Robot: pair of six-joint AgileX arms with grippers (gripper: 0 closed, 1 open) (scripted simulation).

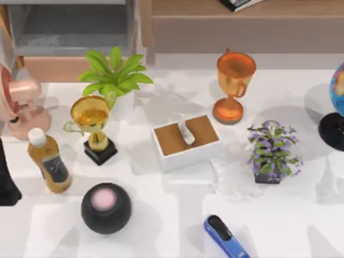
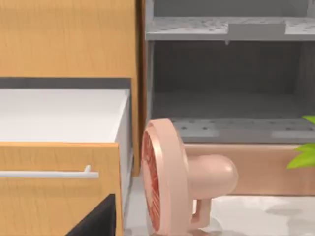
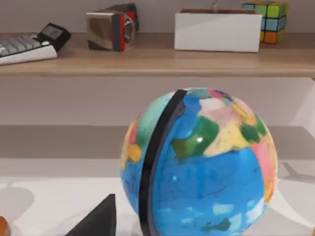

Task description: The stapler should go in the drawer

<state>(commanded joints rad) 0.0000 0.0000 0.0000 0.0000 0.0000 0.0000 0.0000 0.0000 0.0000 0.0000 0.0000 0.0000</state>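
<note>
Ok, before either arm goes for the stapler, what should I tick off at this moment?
1. Stapler free on the table's front edge, right of centre: ok.
2. Nothing stacked on it: ok.
3. Drawer at back left pulled open, white inside showing: ok.
4. Pink fan and green plant stand right of the drawer: not ok, path is crowded.
5. Either tool open: cannot tell.
6. Stapler fully inside the top view: not ok, its lower end is cut off.

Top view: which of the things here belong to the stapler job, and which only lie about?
Job: stapler at the near edge of the table; drawer at the far left.

Lying about: amber bottle, gold trophy, orange trophy, tissue box, black speaker, green plant, purple flowers, pink fan, globe.
</note>
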